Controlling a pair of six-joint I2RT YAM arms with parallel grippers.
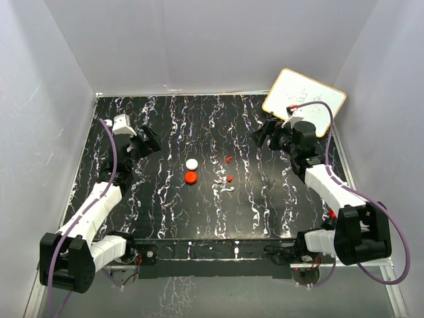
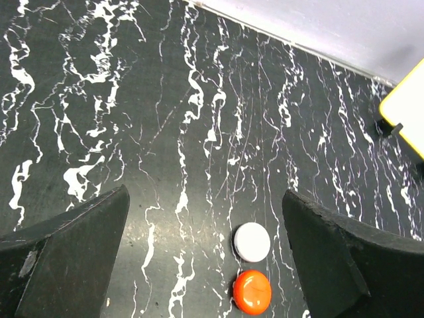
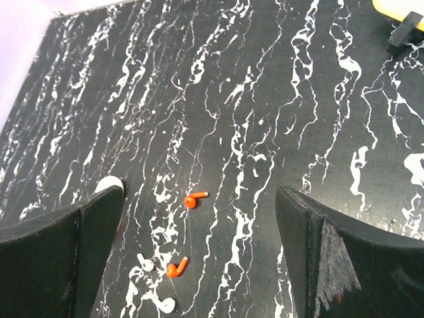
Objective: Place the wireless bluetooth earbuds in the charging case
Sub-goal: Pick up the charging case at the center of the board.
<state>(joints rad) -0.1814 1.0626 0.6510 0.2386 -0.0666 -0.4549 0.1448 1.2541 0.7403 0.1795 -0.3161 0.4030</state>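
The left gripper (image 1: pixel 151 140) and right gripper (image 1: pixel 265 134) both gape empty; the near earbud (image 1: pixel 229 178) and far earbud (image 1: pixel 228 159) lie right of the charging case (image 1: pixel 191 177), so straddle one squarely before pinching.

Black counter (image 2: pixel 165 119) streaked with white veins fills the view. The left claw (image 2: pixel 205 195) stands wide open, its two dark fingers (image 2: pixel 73 258) in the bottom corners, holding nothing. Between them, nearer the right finger, lies a white round disc (image 2: pixel 252 241). Just below it lies the red round charging case (image 2: pixel 252 291). A yellow-edged board (image 2: pixel 405 109) shows at the right edge, and a pale wall (image 2: pixel 318 23) runs along the top right.
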